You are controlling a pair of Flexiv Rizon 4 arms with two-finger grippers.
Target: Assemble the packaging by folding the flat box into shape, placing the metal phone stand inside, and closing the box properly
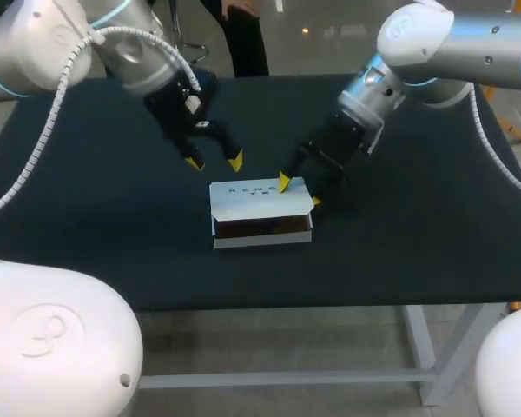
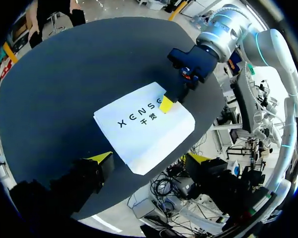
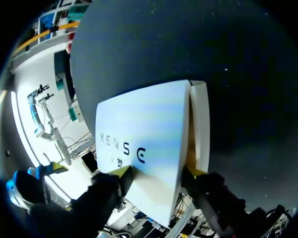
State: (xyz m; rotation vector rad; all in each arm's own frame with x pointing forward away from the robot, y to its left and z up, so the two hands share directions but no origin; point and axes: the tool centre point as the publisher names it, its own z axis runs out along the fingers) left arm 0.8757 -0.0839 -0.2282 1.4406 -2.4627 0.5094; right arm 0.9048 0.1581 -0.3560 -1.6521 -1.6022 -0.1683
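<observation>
1. The right gripper (image 1: 300, 192) has its fingers spread wide and holds the box by its right end. One yellow tip (image 1: 284, 182) rests on top of the lid (image 1: 259, 193), near its rear edge. The other tip (image 1: 316, 201) sits lower, at the right end of the box (image 1: 260, 228).
2. In the right wrist view, the printed lid fills the space between these two fingers. One tip (image 3: 121, 171) lies on the printed face. The other (image 3: 192, 171) shows in the gap between the lid's edge and the side flap (image 3: 200, 119) that stands beside it.
3. The white box is folded into shape and lies under and between the right fingers. Its lid is on top but not fully closed. Along the front face, on the side away from the fingers, a dark brownish gap shows under the lid.
4. The left gripper (image 1: 214, 162) is open and empty, its yellow tips held in the air clear of everything. The box lies ahead of and below its fingers, near but not touching. In the left wrist view, the right gripper's tip on the lid shows near the box's far side.
5. A dark table (image 1: 87, 217) lies under the box and both grippers.
</observation>
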